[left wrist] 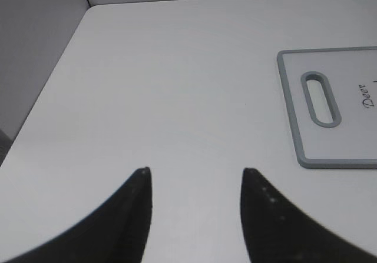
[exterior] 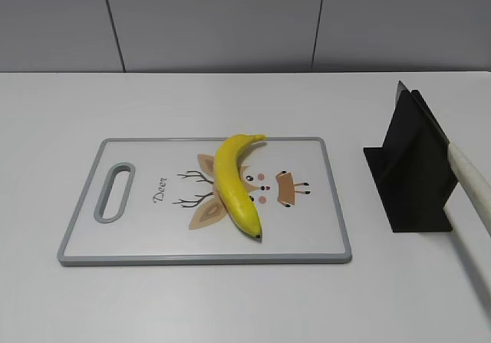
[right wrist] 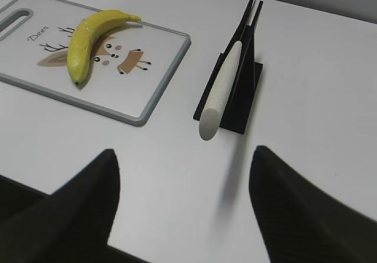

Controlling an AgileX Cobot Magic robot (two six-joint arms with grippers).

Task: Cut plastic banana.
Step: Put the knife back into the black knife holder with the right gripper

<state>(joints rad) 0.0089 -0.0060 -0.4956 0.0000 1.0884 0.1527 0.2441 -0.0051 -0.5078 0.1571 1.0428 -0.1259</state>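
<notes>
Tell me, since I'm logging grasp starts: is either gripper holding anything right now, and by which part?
Nothing is held. The left gripper and right gripper are both open and empty; the knife sits in its stand.

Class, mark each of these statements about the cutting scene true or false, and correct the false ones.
1. The plastic banana lies on the cutting board. True.
2. The banana is already cut in two. False: it is whole.
3. The knife rests in the black stand. True.
4. The right hand holds the knife. False: it is open and empty, apart from the knife.
5. The left hand grips the board's handle slot. False: it is open over bare table.
</notes>
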